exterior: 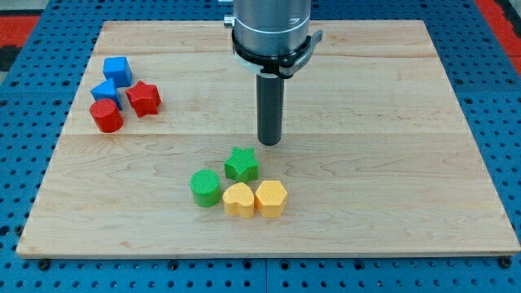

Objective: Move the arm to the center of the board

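My tip (269, 143) stands near the middle of the wooden board (391, 163), just above and to the right of the green star (242, 164). It touches no block. Below the tip lie a green cylinder (206, 188), a yellow heart (238, 199) and a yellow hexagon (271, 198), close together. At the view's left sit a blue cube (117, 71), a second blue block (106, 92), a red star (144, 98) and a red cylinder (107, 116), bunched in a cluster.
The board lies on a blue perforated table (32, 106). The arm's grey body (271, 28) comes down from the view's top centre. Red patches show at the top corners.
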`<action>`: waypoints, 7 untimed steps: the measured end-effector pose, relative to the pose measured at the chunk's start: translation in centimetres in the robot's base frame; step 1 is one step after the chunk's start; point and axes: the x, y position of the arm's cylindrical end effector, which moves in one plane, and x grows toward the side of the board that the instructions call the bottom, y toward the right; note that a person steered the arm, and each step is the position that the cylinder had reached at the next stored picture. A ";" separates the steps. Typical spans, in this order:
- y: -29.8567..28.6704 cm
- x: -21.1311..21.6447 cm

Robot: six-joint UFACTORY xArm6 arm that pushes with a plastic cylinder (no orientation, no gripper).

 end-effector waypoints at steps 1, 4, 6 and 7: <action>0.0 0.0; -0.5 0.1; 0.1 0.3; 1.2 0.1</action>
